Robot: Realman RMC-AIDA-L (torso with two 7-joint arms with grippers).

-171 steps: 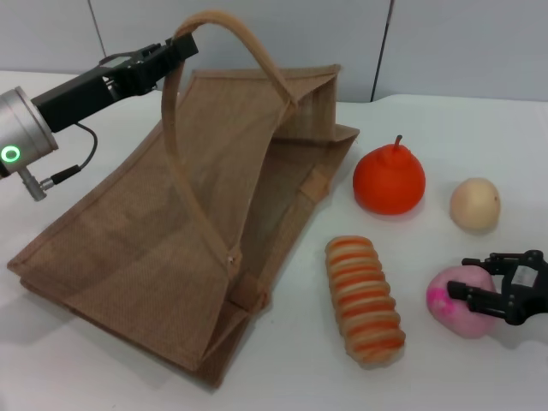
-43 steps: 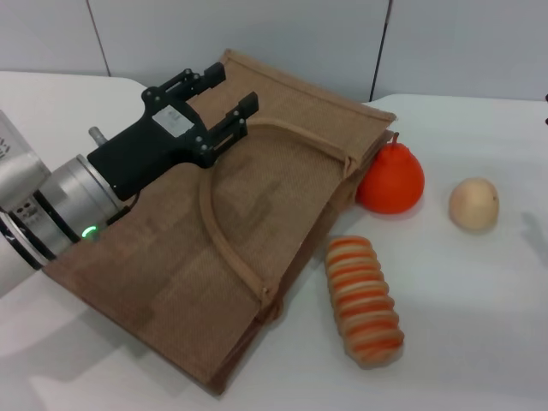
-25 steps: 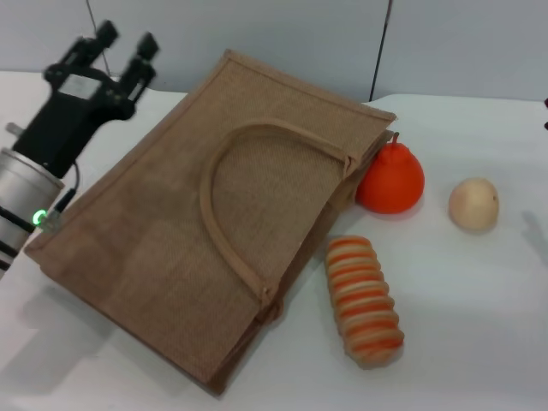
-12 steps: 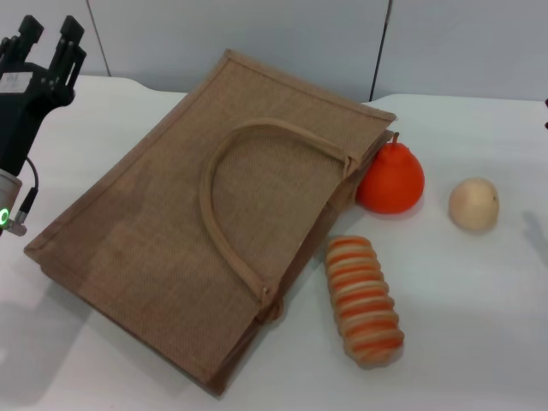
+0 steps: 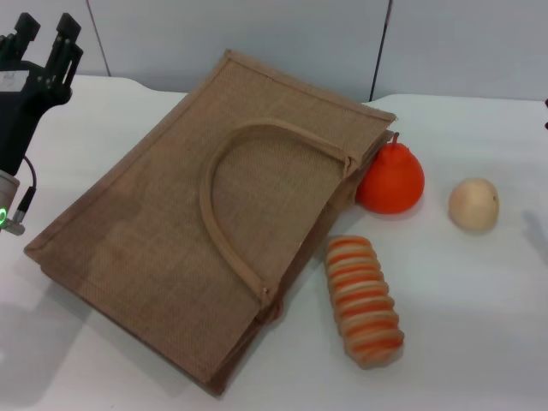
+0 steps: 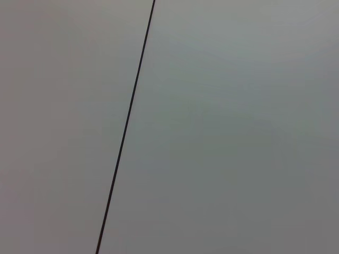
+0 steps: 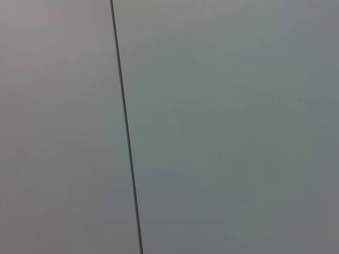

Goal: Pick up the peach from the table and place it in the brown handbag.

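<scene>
We see no peach on the table [image 5: 479,308]; we judge it lies inside the brown handbag [image 5: 171,223], which rests flat and shut, hiding its contents. Our left gripper [image 5: 40,34], raised at the far left, has its fingers spread and empty. Our right gripper is out of sight.

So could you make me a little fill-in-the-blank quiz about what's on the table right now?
1. The brown handbag lies ____ on the table.
2. The orange-red fruit touches the bag's ____ corner.
3. The left gripper is raised at the table's far ____ edge.
4. The striped bread roll lies nearer the robot than the ____ fruit.

Missing words: flat; right; left; beige
</scene>
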